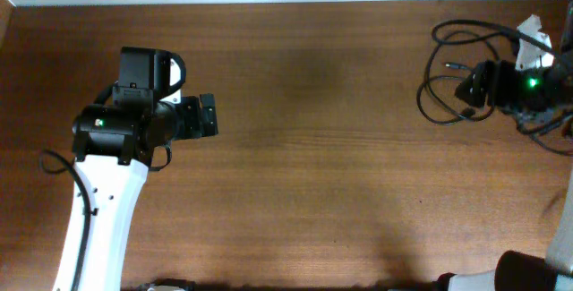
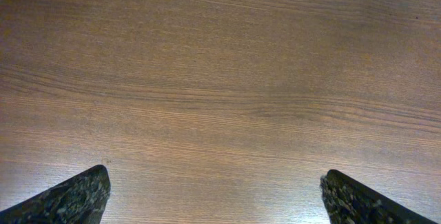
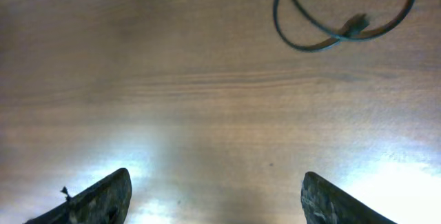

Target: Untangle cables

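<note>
The cables (image 1: 435, 33) lie as thin black loops at the far right of the wooden table, bunched around and partly under my right arm. In the right wrist view a loop with a small plug end (image 3: 355, 25) lies at the top right, ahead of the fingers. My right gripper (image 1: 469, 87) (image 3: 215, 182) is open and empty over bare wood, outside the loops and apart from the cord. My left gripper (image 1: 208, 116) (image 2: 213, 182) is open and empty over bare wood at the left, far from the cables.
A white piece at the back right is part of the right arm. The table's back edge (image 1: 269, 3) runs along the top. The left arm's own thick black wire (image 1: 54, 161) curls beside its white base.
</note>
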You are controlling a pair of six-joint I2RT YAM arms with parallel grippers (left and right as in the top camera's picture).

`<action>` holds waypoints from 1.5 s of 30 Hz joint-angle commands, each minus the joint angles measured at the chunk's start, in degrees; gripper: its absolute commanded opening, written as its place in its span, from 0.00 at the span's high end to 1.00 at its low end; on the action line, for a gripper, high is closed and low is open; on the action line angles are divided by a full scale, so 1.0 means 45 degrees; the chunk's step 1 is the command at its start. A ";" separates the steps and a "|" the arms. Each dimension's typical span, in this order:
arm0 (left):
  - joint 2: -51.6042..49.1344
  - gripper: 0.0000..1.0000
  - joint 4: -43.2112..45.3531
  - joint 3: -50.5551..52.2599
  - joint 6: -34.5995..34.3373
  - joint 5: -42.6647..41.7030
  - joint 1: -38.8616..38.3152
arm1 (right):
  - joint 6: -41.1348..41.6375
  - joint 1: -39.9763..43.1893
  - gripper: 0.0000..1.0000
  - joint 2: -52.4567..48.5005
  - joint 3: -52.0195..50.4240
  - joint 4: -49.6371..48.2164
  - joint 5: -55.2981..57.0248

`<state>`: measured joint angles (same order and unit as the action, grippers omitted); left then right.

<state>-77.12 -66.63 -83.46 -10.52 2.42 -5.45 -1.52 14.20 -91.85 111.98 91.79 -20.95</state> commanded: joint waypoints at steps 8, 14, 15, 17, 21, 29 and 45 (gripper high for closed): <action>-0.0029 0.01 0.0019 -0.0015 -0.0029 0.0131 -0.0005 | 0.0005 -0.0010 0.01 0.0471 0.0136 0.0510 -0.0539; -0.0029 0.01 0.0019 -0.0015 -0.0029 0.0131 -0.0005 | 0.0005 -0.0010 0.01 0.0471 0.0136 0.0510 -0.0539; -0.0029 0.01 0.0019 -0.0015 -0.0029 0.0131 -0.0005 | 0.0005 -0.0010 0.01 0.0471 0.0136 0.0505 -0.0539; -0.0029 0.01 0.0019 -0.0015 -0.0029 0.0131 -0.0005 | 0.0005 -0.0010 0.01 0.0471 0.0136 0.0510 -0.0539; -0.0029 0.01 0.0019 -0.0015 -0.0029 0.0131 -0.0005 | 0.0005 -0.0010 0.01 0.0471 0.0136 0.0510 -0.0539; -0.0029 0.01 0.0019 -0.0015 -0.0029 0.0131 -0.0005 | 0.0000 -0.0010 0.01 0.0471 0.0136 0.0510 -0.0539; -0.0029 0.01 0.0019 -0.0015 -0.0029 0.0131 -0.0005 | 0.0005 -0.0010 0.01 0.0471 0.0136 0.0510 -0.0539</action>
<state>-77.14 -66.63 -83.46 -10.52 2.42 -5.45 -1.50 14.20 -90.17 111.98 93.93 -22.61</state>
